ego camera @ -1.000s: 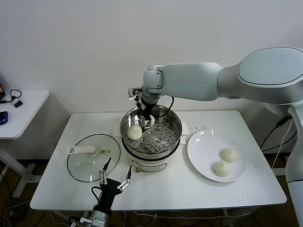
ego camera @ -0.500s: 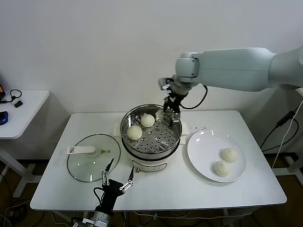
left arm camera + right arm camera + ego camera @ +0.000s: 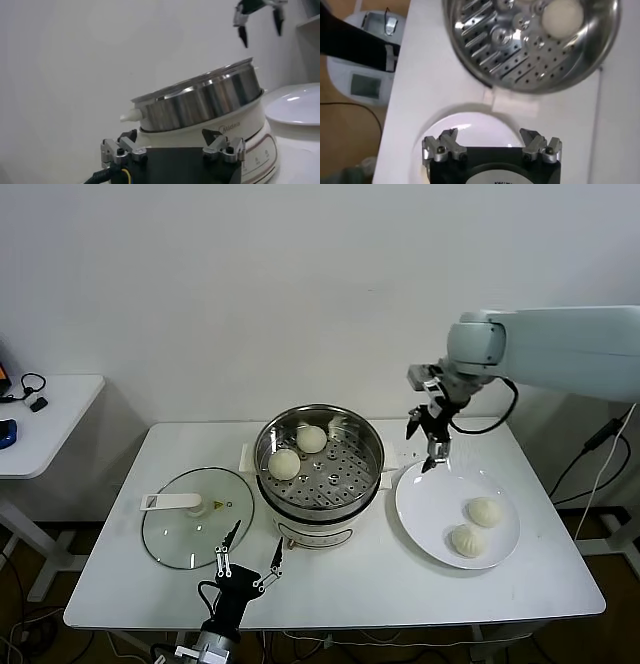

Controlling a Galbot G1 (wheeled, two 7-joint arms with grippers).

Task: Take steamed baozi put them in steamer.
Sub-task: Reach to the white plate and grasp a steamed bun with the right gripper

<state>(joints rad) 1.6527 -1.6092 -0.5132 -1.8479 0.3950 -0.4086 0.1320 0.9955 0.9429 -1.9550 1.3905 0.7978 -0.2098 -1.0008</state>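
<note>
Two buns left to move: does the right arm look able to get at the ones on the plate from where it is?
Probably yes. The right hand hangs open and empty above the plate's far rim, and the two buns lie uncovered with nothing between.

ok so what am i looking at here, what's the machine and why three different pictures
It is a two-armed robot moving buns into a steamer. The wide picture comes from a camera on its head; the other two come from cameras on its wrists. On the white table stand the steamer with two buns inside, a glass lid, and a plate with two more buns. The right gripper hangs open and empty above the plate's edge. The left gripper waits open at the table's near edge, holding nothing.
</note>
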